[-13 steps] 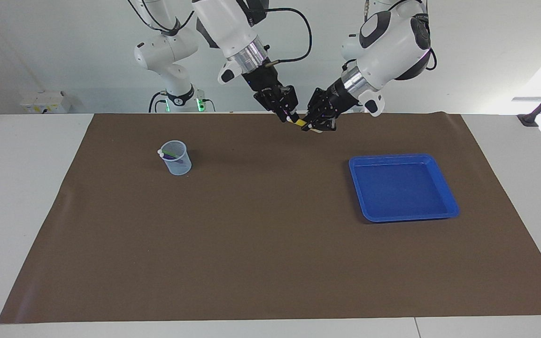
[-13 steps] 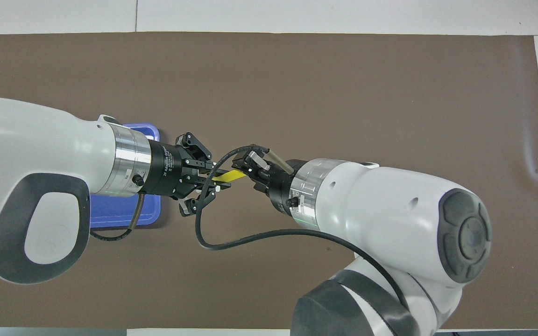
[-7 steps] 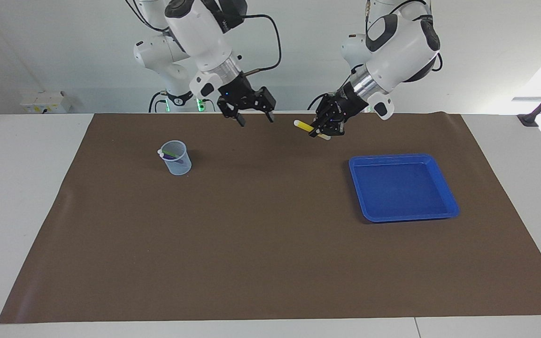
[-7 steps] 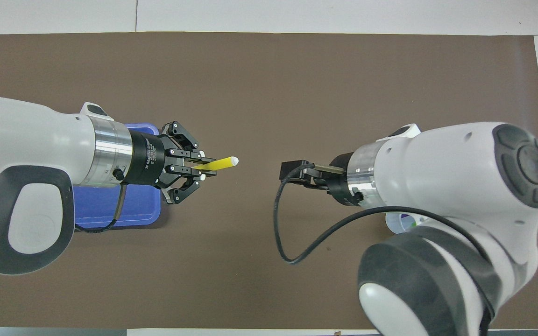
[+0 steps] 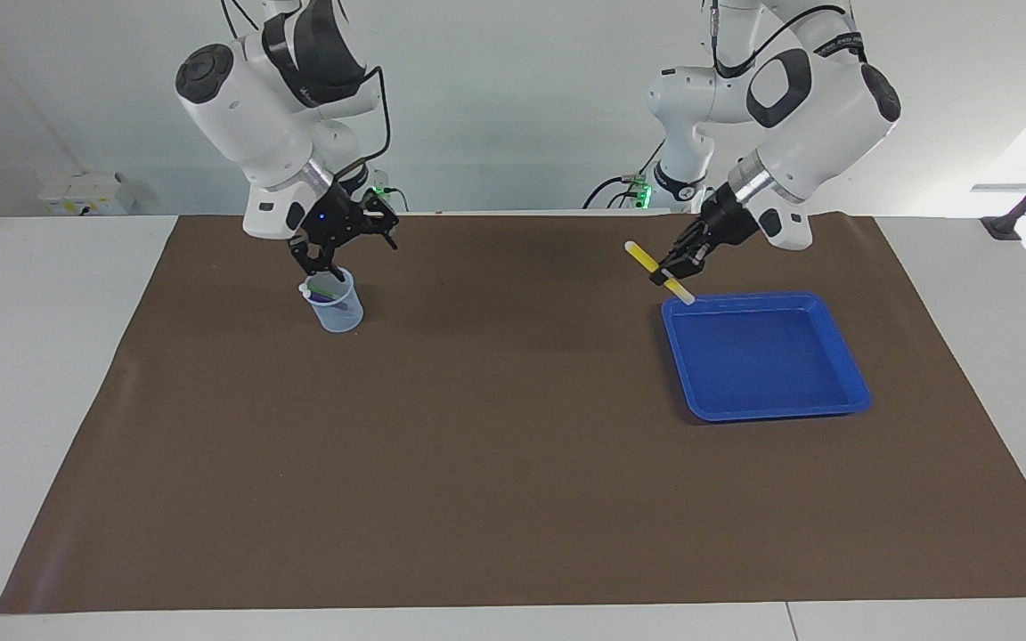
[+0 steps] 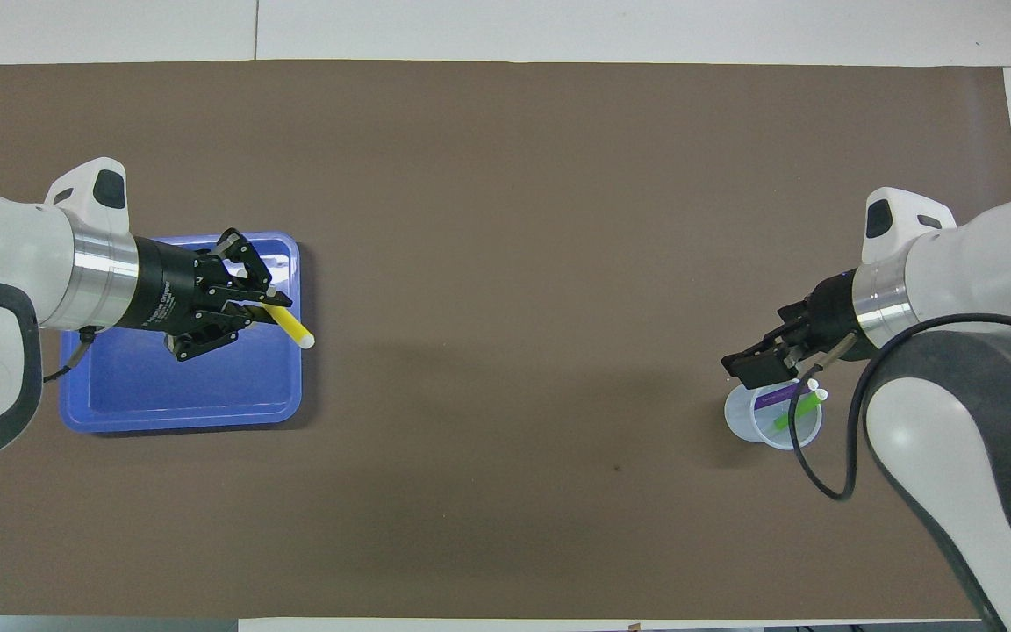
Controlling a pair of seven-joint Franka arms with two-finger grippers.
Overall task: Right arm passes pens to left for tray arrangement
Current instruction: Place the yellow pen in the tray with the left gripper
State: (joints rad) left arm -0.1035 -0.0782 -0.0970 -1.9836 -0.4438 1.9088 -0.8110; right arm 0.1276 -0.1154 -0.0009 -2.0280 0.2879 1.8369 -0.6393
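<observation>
The left gripper (image 5: 675, 267) clenches the slim yellow pen (image 5: 658, 271), tilted above the glossy blue tray's (image 5: 847, 369) rim. The right gripper (image 5: 346, 242), released, hangs over the clear cup (image 5: 335, 307); both the overhead and facing views show the purple pen (image 6: 773, 397) and green pen (image 6: 799, 410) inside.

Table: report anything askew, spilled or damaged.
Nothing stands out. The left gripper holds the yellow pen over the tray rim; purple pen and green pen sit in the upright cup under the open right gripper.
</observation>
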